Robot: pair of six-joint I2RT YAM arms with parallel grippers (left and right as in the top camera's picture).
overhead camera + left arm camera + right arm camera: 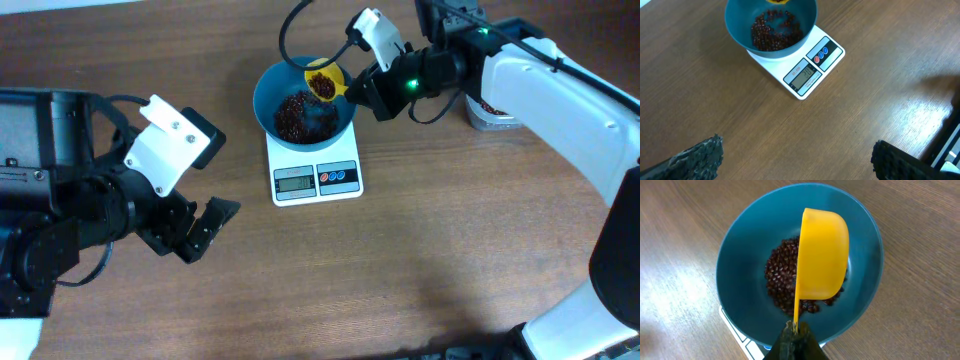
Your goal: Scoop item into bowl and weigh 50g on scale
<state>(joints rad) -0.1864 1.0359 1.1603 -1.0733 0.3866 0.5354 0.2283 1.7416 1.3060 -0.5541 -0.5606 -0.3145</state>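
Currently: right gripper [792,339], clamped on the handle of the yellow scoop [823,255], holds it tilted directly over the bowl [740,265] on the scale [340,180], beans [295,115] heaped beneath, handle running back toward the pincer; left gripper [205,228], fingers apart, sits well apart.

Chunky black left arm [70,215] wears a white plate [172,140], two screws I think; white-shelled right arm [560,95] has a green light [411,84] and a black cable [300,20].
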